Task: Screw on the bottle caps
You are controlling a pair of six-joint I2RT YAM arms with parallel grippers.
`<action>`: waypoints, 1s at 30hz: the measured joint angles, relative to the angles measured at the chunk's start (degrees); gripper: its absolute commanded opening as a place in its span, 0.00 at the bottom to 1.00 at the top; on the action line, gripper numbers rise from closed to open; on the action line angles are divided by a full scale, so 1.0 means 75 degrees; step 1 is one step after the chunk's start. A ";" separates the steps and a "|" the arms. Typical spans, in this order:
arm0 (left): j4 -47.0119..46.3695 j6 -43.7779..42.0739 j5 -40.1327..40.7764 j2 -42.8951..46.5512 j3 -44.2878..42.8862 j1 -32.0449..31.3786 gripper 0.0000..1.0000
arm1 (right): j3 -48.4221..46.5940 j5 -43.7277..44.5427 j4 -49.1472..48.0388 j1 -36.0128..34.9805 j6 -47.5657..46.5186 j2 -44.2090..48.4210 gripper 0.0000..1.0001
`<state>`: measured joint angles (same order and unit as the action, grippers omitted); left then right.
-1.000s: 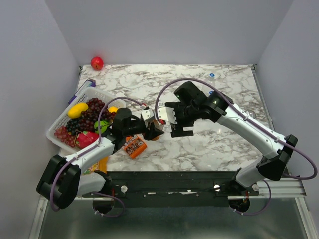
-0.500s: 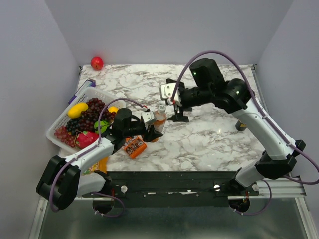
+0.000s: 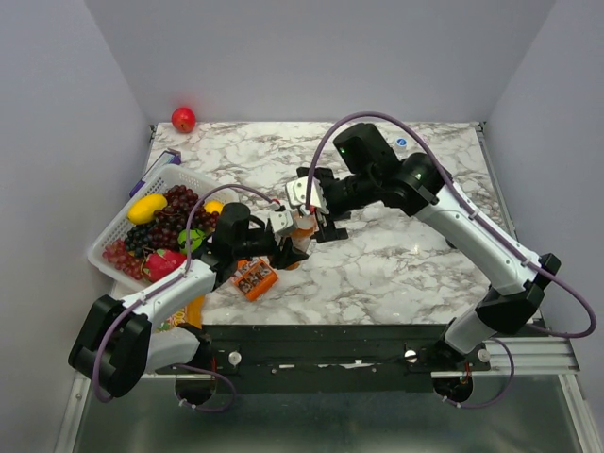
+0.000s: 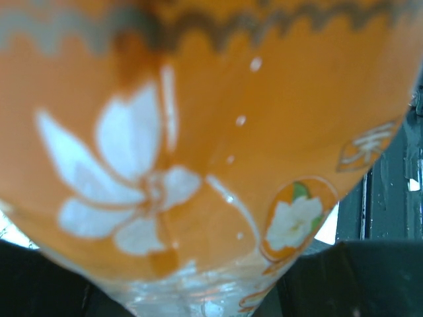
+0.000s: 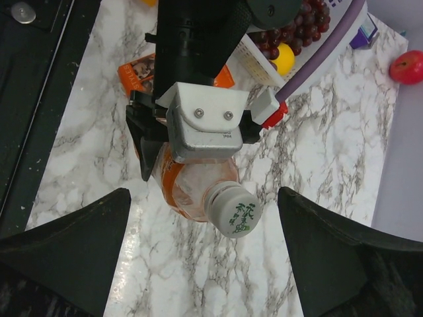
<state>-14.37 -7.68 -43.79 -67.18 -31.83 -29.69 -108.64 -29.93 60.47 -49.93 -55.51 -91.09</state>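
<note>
Your L claw clamps orange bottle mid-body; thin plastic, squashy, go easy. R claw gapes empty over whitish cap: pinch its rim.

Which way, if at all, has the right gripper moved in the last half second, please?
Yes: the right gripper has shifted left, towards the basket, and now straddles the cap of the orange bottle.

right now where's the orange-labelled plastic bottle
Top view: the orange-labelled plastic bottle is left of the table's middle, clamped in the left pincer, right of the white fruit basket, the open right pincer over its whitish cap.
</note>
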 measured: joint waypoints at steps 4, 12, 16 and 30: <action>-0.0012 0.0009 -0.0029 0.0000 -0.0026 0.0000 0.00 | 0.0259 0.0073 -0.0015 0.0000 -0.0052 0.0000 1.00; -0.0154 0.0323 -0.0026 -0.0003 -0.0035 0.0096 0.00 | 0.0568 0.0358 -0.0131 0.0000 -0.0140 0.0108 0.99; -0.0318 0.0615 -0.0038 -0.0003 -0.0032 0.0152 0.00 | 0.0839 0.0729 -0.0341 0.0000 -0.0149 0.0280 1.00; -0.0819 0.1014 0.0035 -0.0003 -0.0017 0.0527 0.00 | 0.0705 0.1492 0.0638 0.0221 0.1084 0.0367 0.96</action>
<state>-20.51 -0.08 -43.53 -67.20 -31.97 -25.74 -103.35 -18.74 65.25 -48.27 -47.37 -88.33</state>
